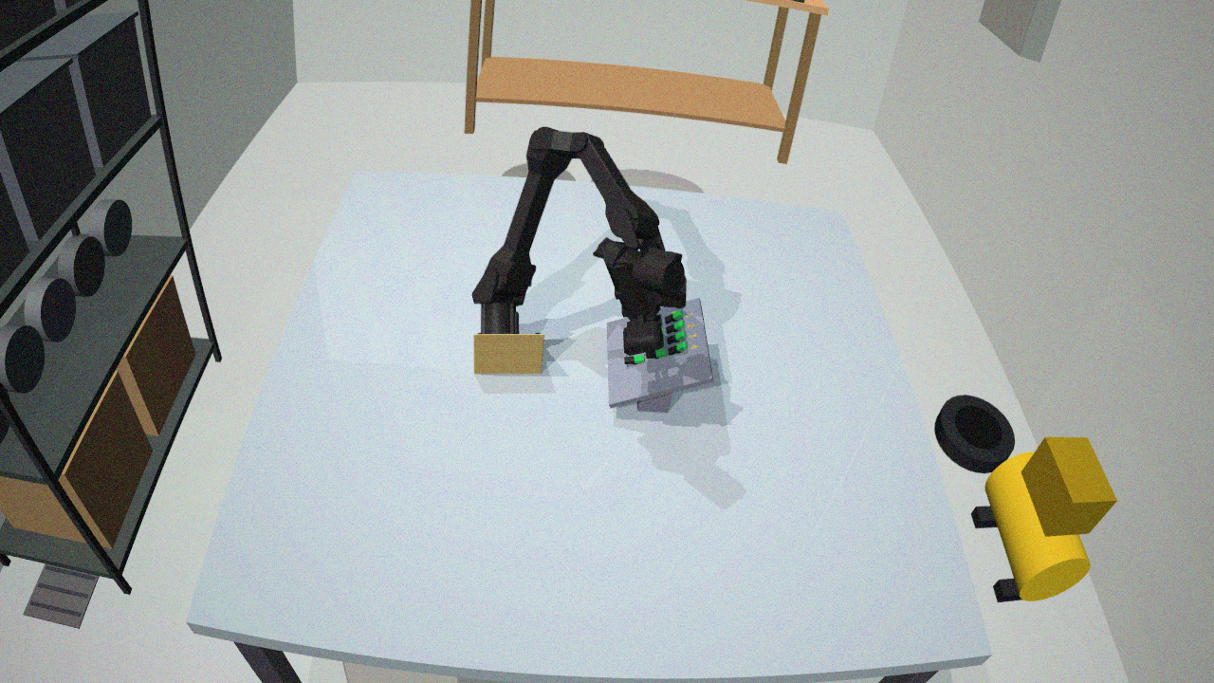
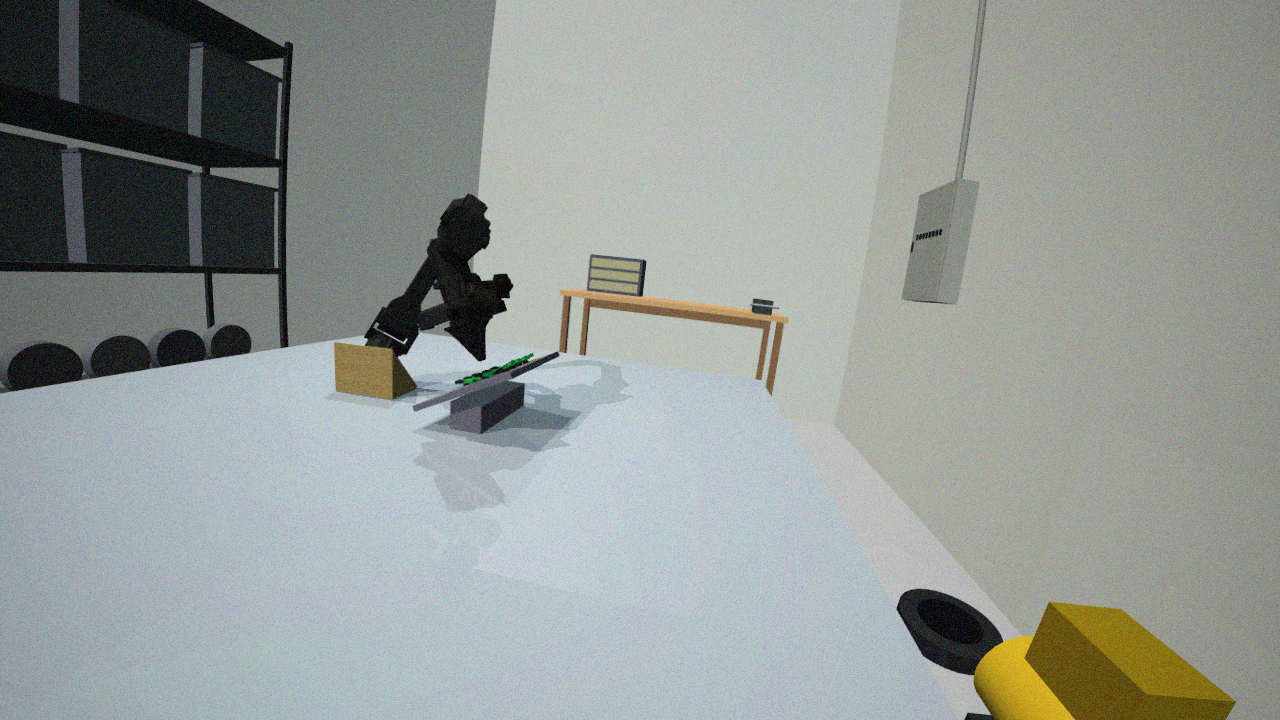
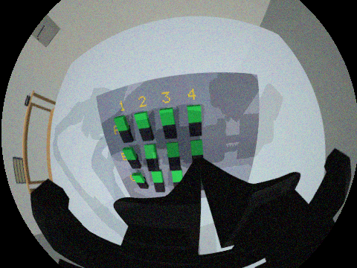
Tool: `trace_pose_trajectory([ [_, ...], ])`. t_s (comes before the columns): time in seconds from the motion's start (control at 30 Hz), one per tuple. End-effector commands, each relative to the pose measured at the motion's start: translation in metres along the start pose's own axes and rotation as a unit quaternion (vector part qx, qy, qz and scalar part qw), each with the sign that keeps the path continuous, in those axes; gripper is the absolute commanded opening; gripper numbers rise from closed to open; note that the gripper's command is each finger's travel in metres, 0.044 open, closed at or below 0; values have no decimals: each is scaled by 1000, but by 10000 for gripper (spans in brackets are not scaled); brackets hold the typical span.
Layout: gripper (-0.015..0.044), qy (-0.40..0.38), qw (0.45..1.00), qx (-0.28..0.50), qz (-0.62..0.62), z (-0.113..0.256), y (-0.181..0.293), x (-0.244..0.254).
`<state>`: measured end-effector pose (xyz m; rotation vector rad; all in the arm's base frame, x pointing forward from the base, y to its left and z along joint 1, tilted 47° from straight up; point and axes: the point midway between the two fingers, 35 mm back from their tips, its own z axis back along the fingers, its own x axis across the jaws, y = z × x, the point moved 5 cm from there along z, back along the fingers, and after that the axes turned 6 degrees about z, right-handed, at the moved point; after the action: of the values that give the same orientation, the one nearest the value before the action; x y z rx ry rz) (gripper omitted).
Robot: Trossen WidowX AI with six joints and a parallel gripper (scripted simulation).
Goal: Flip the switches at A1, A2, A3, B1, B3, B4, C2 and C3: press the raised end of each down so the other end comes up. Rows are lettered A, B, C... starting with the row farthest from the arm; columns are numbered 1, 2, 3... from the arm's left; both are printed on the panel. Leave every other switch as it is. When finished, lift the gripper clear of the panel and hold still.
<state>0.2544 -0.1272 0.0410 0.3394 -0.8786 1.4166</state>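
The tilted grey panel [image 1: 628, 392] [image 2: 438, 400] [image 3: 243, 130] carries green-and-black switches. In the wrist view, row A shows A1 [image 3: 123, 129], A2 [image 3: 143, 126], A3 and A4; row B shows B1 [image 3: 131, 158], B2, B3 [image 3: 173, 155] and B4 [image 3: 197, 148]; row C shows C1, C2 [image 3: 158, 181] and C3 [image 3: 177, 176]. I cannot surely tell which ends are raised. My gripper [image 1: 642, 343] [image 2: 481, 356] [image 3: 198, 162] is shut and empty. Its tip appears just above the panel, over B4's near black end. It hides C4 in the wrist view.
A tan block [image 1: 508, 353] [image 2: 362, 368] stands by the arm's base. A dark support [image 1: 653, 407] [image 2: 487, 407] holds the panel above the table [image 1: 509, 509]. A4 [image 3: 194, 120], B2 [image 3: 150, 157] and C1 [image 3: 140, 181] are switches in different rows.
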Motion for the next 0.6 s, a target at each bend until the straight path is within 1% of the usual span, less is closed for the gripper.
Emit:
trace_pose_trajectory([
  [0.0, 0, 10, 1000, -16, 6, 42, 0, 0],
  [0.2, 0, 10, 1000, -16, 6, 42, 1, 2],
  [0.43, 0, 8, 1000, -15, 4, 40, 48, 56],
  [0.57, 0, 8, 1000, -15, 4, 39, 53, 62],
])
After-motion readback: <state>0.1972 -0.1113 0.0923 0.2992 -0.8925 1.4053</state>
